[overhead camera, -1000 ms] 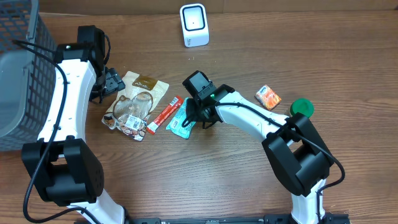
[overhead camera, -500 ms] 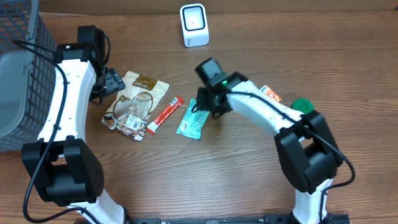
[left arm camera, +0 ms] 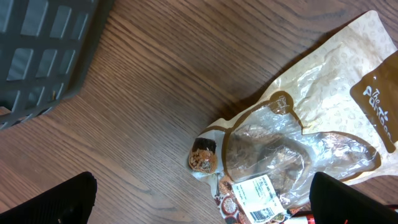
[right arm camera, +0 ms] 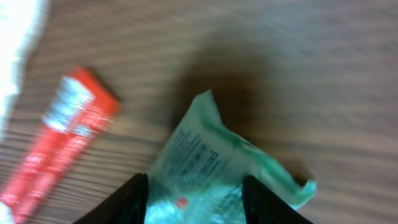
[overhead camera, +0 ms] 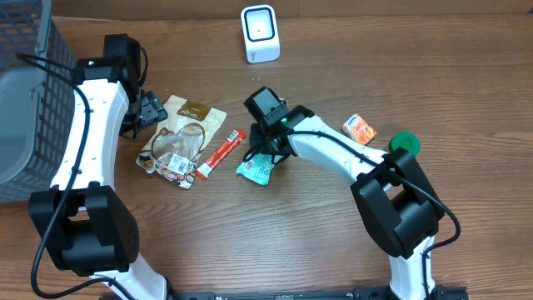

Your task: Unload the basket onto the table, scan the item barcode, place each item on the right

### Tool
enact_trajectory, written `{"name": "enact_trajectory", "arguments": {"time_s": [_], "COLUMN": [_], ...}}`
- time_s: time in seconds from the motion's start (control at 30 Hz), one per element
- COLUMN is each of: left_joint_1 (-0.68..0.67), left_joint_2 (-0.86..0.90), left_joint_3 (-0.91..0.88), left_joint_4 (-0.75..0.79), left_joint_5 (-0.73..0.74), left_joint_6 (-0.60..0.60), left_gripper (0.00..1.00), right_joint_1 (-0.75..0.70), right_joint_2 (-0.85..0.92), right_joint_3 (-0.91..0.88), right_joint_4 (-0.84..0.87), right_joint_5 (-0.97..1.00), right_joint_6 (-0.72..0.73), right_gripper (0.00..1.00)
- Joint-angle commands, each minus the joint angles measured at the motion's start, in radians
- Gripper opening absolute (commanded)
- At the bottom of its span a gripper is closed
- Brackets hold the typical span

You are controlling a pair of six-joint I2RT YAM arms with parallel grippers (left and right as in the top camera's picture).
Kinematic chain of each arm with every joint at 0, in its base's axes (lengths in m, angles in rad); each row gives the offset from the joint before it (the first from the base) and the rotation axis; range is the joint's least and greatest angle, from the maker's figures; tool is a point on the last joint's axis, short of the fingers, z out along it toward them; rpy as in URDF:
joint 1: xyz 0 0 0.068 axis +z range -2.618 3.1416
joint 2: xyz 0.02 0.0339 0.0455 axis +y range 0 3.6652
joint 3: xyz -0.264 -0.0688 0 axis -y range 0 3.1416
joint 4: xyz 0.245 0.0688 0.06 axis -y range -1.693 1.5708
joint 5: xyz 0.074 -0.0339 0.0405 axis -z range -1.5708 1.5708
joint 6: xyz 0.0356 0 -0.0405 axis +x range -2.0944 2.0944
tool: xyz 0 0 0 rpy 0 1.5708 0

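fingers of the right gripper (right arm camera: 194,202): part-way apart, one on each side of the teal packet; whether they pinch it or only straddle it i cannot tell
teal packet (right arm camera: 208,155): lying crumpled on the wooden table (overhead camera: 300,242) under the right wrist, near the middle, printed side up; no barcode can be made out on it in the blur
red stick pack (overhead camera: 221,153): just beside the teal packet on its left, apart from it
scanner (overhead camera: 259,33): white, upright at the far edge of the table, well apart from the packet, nothing held before it
orange packet (overhead camera: 359,130) and green lid (overhead camera: 404,144): to the right of the right arm, untouched
left gripper (left arm camera: 199,208): spread wide and empty, above the table at the edge of the brown snack bag (left arm camera: 298,149), whose white barcode label shows at its lower end; grey basket (left arm camera: 43,50) near by
done so far: as i judge it, only the reach to an item; nothing is raised towards the scanner
left to do: get a firm hold on the packet, carry it to the scanner, turn its barcode to the scanner's face, then set it aside
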Motion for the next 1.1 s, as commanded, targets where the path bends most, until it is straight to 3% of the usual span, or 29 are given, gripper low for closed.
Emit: {"name": "enact_trajectory", "arguments": {"time_s": [0.0,0.27,0.57,0.73,1.07], "left_joint_1": [-0.007,-0.007,-0.007,-0.007,-0.007], "left_joint_2": [-0.008,-0.008,-0.008,-0.008,-0.008], "left_joint_3": [0.017,0.017,0.017,0.017,0.017], "left_joint_4": [0.001,0.001,0.001,0.001,0.001], "left_joint_5": [-0.011,-0.010,-0.010,-0.010,-0.010], "left_joint_6": [0.000,0.000,0.000,0.000,0.000], "left_gripper": [1.00,1.00,1.00,1.00,1.00], "right_joint_1": [-0.047,-0.103,-0.183,-0.177,-0.175], "right_joint_2": [-0.015,-0.066,-0.152,-0.150,-0.147], "right_joint_3": [-0.002,0.020,0.022,-0.063,-0.155], "right_joint_4": [-0.098,-0.134,-0.272,-0.212,-0.117], "right_joint_5": [0.045,-0.124,-0.130,-0.131,-0.147], "right_joint_6": [0.110,0.092,0.010,-0.041,-0.041], "right_gripper": [0.50,0.56,0.60,0.75,0.77]}}
